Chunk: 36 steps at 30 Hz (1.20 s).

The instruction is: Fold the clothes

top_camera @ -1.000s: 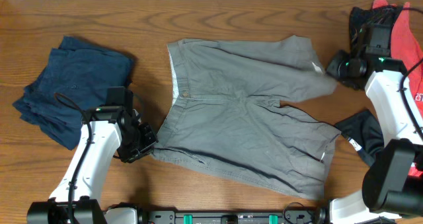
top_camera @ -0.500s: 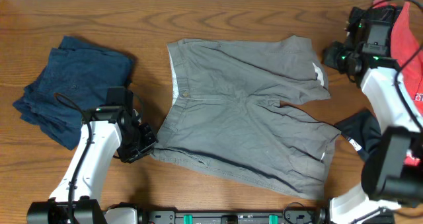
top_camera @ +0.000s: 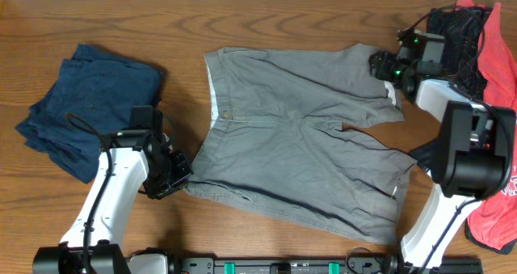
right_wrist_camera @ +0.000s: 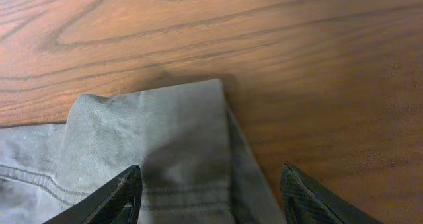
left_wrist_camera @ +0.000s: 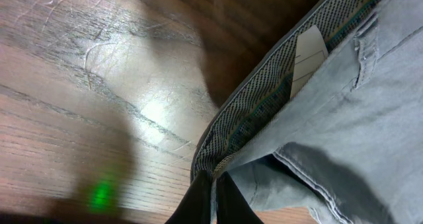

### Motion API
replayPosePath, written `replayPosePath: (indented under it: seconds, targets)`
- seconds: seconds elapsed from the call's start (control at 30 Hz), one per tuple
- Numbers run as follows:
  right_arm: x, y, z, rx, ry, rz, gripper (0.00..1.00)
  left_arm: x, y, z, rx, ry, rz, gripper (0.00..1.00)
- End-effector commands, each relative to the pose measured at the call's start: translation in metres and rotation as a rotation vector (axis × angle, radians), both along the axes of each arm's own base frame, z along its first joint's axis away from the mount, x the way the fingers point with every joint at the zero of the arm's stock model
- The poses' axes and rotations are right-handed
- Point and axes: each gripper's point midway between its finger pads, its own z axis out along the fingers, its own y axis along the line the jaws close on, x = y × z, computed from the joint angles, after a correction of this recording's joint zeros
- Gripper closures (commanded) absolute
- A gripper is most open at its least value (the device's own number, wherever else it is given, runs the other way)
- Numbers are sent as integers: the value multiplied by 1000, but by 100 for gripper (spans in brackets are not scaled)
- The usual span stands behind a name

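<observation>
The grey-taupe shorts (top_camera: 299, 137) lie spread flat mid-table, waistband to the left and legs to the right. My left gripper (top_camera: 179, 175) is shut on the near-left corner of the waistband. In the left wrist view the fingers (left_wrist_camera: 215, 194) pinch the patterned inner waistband edge (left_wrist_camera: 264, 112), below the white label (left_wrist_camera: 309, 52). My right gripper (top_camera: 378, 64) is open over the far leg's hem corner. In the right wrist view its fingertips (right_wrist_camera: 211, 197) straddle that hem corner (right_wrist_camera: 172, 138) without closing on it.
A folded navy garment (top_camera: 89, 104) lies at the left. At the right edge are a black garment (top_camera: 444, 165), a red garment (top_camera: 501, 56) and a dark one (top_camera: 452, 23) at the far corner. Bare wood runs along the table's far side.
The right gripper moved from beside the far leg's hem up and left to over its far corner. The hem, first drawn out to the right, has settled back. The left arm has not moved.
</observation>
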Motion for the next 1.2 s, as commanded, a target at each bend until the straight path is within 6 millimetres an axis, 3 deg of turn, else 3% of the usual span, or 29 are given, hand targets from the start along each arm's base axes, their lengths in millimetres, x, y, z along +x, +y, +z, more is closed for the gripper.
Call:
replayPosePath:
  seconds: [0.0,0.1,0.13,0.23,0.27,0.43,0.6,0.67,0.77,0.83,0.87,0.93,1.07,1.17]
  targets:
    - [1,19,-20,5,14,51,34,5,3,5,10,-19,1,94]
    - [3,28,-27,5,7,69,40,5,2,5,9,-19,1,94]
    - [4,28,-27,-1,3,66,50,5,2,5,9,-19,1,94]
    - [9,22,-24,-20,-16,34,95,5,2,5,9,-19,1,94]
    - [10,20,-21,-17,-22,26,99,5,2,5,9,-19,1,94]
    - [26,-8,14,10,-87,-93,99,5,3,5,10,-19,1,94]
    - [49,-59,80,13,-215,-292,98,5,2,5,9,-19,1,94]
    - [58,-65,99,10,-257,-300,98,5,2,5,9,-19,1,94]
    - [65,-67,113,5,-283,-304,88,5,2,5,9,-19,1,94]
    - [68,-67,119,1,-297,-308,87,5,2,5,9,-18,1,94]
    - [68,-68,121,-1,-305,-311,81,5,2,5,9,-18,1,94]
    - [68,-69,120,-5,-301,-313,56,4,2,5,9,-15,1,94]
    - [52,-53,97,16,-176,-223,58,4,2,5,9,-14,1,94]
    - [19,-40,63,48,30,-189,58,4,2,5,9,-14,1,94]
